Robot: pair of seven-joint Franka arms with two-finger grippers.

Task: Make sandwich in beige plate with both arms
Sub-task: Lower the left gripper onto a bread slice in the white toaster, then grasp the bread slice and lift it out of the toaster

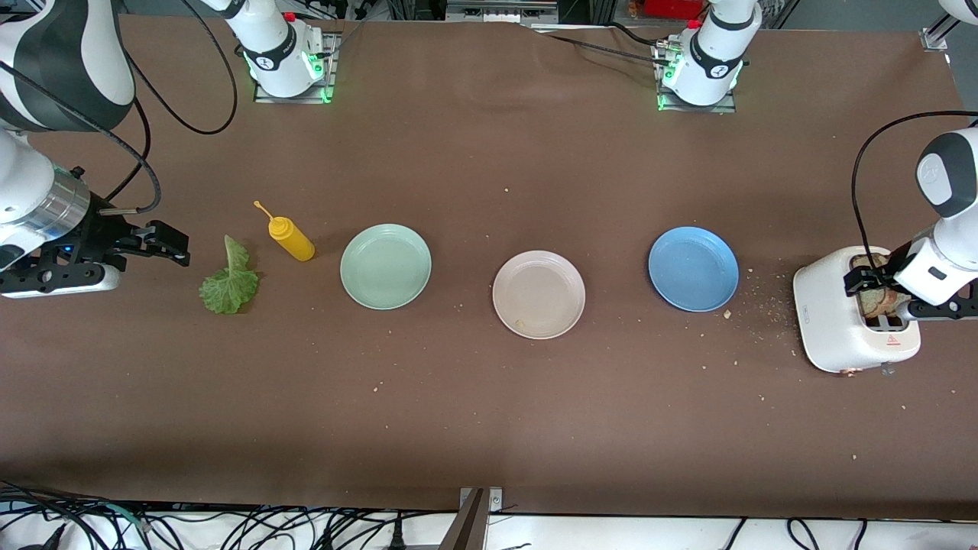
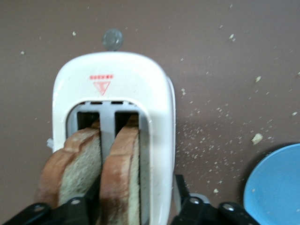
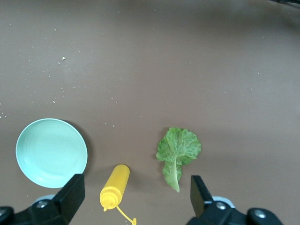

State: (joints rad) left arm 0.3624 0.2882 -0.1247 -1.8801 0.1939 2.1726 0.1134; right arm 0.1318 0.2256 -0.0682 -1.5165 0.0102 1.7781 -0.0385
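The left gripper is down at the white toaster, its fingers straddling one bread slice standing in a slot, not visibly clamped. The right gripper hangs wide open above the lettuce leaf. The beige plate lies between both.

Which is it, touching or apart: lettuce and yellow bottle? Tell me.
Apart. The right wrist view shows bare brown table between the lettuce and the yellow bottle.
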